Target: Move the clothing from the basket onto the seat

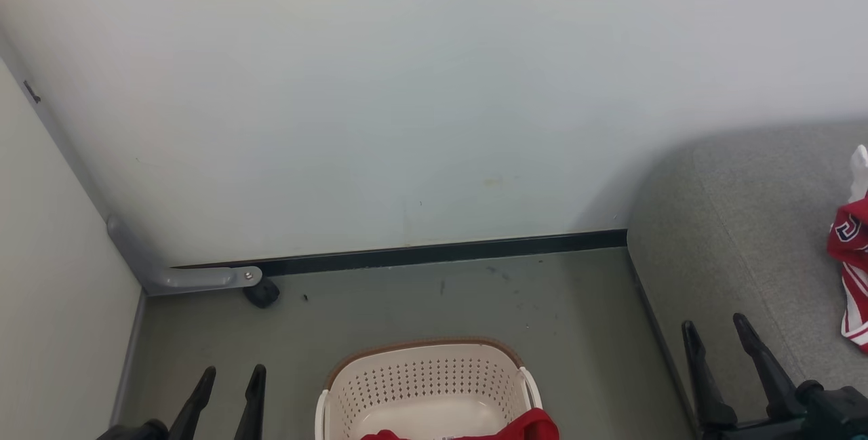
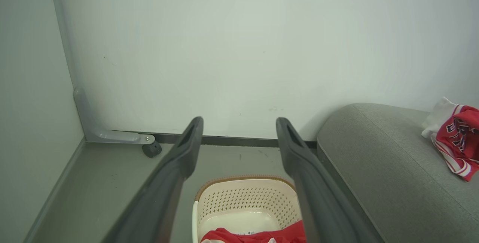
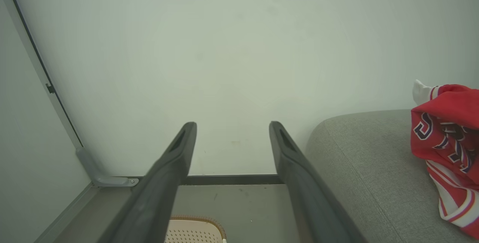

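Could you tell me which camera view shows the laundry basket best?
The head view: the basket shows its far rim, perforated wall and both side handles, with clothing inside. In the left wrist view the left gripper covers one side. The right wrist view catches a corner of its rim.

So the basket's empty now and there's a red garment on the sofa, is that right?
Not quite. The basket isn't empty: red clothing lies inside it, as the head view shows. The red garment on the sofa is right.
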{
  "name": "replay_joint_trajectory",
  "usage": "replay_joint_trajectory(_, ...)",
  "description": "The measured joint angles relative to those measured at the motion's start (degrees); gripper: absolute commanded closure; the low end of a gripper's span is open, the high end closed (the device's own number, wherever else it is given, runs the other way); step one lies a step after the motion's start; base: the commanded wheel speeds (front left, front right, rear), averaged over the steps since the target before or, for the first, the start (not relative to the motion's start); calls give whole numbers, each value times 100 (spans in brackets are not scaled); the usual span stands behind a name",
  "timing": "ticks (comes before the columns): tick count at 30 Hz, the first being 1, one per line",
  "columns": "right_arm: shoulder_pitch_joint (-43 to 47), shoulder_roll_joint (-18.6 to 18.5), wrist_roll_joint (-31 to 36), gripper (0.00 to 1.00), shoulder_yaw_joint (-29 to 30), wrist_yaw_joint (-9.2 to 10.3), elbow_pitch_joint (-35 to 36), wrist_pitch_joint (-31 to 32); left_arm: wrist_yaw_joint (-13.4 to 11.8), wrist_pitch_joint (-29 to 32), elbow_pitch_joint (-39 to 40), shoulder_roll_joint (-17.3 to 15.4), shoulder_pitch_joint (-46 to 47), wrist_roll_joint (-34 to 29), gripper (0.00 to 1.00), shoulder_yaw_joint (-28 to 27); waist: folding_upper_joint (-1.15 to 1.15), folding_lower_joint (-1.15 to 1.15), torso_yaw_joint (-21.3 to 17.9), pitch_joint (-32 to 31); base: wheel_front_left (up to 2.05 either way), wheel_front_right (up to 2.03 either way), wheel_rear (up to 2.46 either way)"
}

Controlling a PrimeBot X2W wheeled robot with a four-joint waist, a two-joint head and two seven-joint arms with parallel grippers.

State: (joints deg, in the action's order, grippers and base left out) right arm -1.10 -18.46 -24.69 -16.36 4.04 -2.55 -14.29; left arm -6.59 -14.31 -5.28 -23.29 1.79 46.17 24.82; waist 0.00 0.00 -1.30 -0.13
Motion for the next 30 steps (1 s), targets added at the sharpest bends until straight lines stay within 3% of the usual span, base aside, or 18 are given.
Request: replay_joint_trajectory(30,18,192,205,0,178,-211,242,-1,90,0,188,121,-96,-307,0,-157,0,0,-192,394,0,0,0)
